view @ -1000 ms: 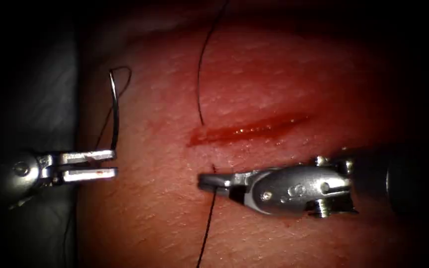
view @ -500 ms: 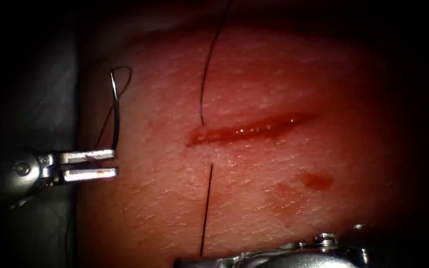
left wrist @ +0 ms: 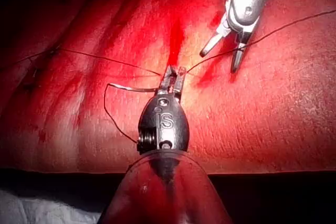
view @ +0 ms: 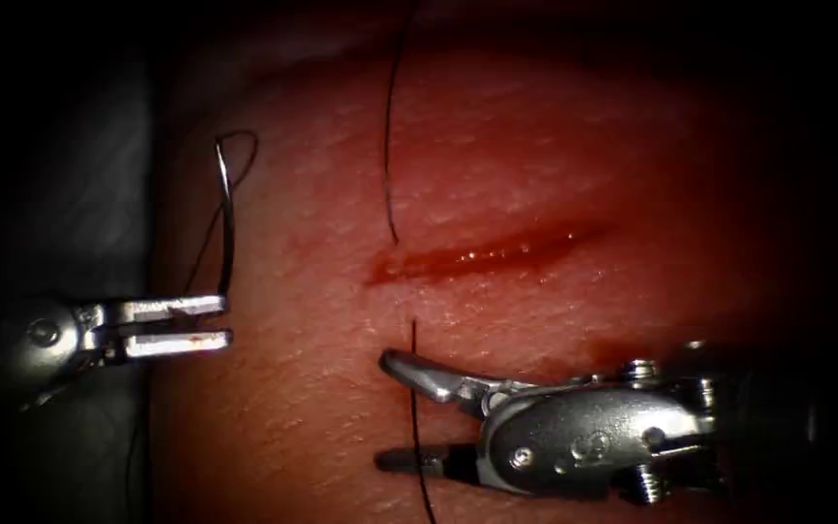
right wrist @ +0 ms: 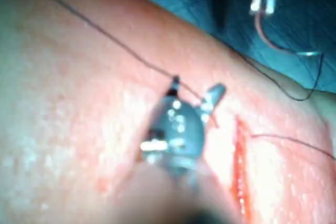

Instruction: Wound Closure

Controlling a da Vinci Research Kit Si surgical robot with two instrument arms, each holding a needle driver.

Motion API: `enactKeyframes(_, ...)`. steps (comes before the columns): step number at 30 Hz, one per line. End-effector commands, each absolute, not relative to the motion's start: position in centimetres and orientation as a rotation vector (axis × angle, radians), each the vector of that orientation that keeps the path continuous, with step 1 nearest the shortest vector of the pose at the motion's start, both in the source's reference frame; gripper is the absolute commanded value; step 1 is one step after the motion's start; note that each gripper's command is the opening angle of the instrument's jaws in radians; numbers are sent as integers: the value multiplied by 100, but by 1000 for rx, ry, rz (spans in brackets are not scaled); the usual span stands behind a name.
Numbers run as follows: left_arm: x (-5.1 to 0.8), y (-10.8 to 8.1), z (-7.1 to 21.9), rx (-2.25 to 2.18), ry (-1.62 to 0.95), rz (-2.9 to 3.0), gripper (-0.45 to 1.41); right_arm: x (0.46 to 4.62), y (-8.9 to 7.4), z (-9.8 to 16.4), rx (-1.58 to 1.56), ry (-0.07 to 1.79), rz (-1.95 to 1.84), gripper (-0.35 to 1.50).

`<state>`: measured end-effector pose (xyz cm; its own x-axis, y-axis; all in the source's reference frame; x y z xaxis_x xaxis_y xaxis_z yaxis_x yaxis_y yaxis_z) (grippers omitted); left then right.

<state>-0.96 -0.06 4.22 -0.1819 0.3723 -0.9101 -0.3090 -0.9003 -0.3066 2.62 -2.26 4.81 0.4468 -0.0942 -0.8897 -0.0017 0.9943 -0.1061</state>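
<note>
While both tools sit over the tissue, the scene reads so:

Left tool: the small silver two-jawed left tool (view: pixel 208 321) lies off the tissue's left edge, its upper jaw against one end of the thin curved steel needle (view: pixel 226 218); I cannot tell whether it is clamped or loose.
Needle: it stands up from that tool, out of the tissue, well left of the cut, with dark thread looping from its top end.
Right tool: the silver wristed right tool (view: pixel 392 409) has its jaws spread wide below the cut, holding nothing; the thread passes between them.
Thread: the thin black thread (view: pixel 389 146) enters above the cut's left end and emerges below it.
Tissue: the reddish pork-belly tissue (view: pixel 555 146) bears a wet red cut (view: pixel 482 255).
</note>
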Motion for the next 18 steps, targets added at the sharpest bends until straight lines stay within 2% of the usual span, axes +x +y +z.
enactKeyframes(1,-101,-8,429,-1659,-75,2122,-45,264,-226,502,-109,1097,-57,106)
enactKeyframes(5,-101,-8,429,-1659,-75,2122,-45,263,-216,533,-131,1072,-34,108)
enactKeyframes(6,-101,-8,429,-1659,-75,2122,-45,265,-214,540,-132,1067,-23,100)
enactKeyframes(7,-101,-8,429,-1659,-75,2122,-45,265,-214,543,-128,1072,-22,81)
enactKeyframes(8,-101,-8,429,-1660,-75,2122,-45,266,-215,546,-123,1082,-15,41)
enactKeyframes(9,-101,-8,429,-1660,-75,2122,-45,266,-215,546,-123,1082,-15,41)
enactKeyframes(10,-101,-8,429,-1660,-75,2123,-45,266,-218,547,-73,1108,8,-35)
enactKeyframes(18,-100,-9,429,-1660,-76,2123,-45,264,-232,525,-8,1141,-31,-35)
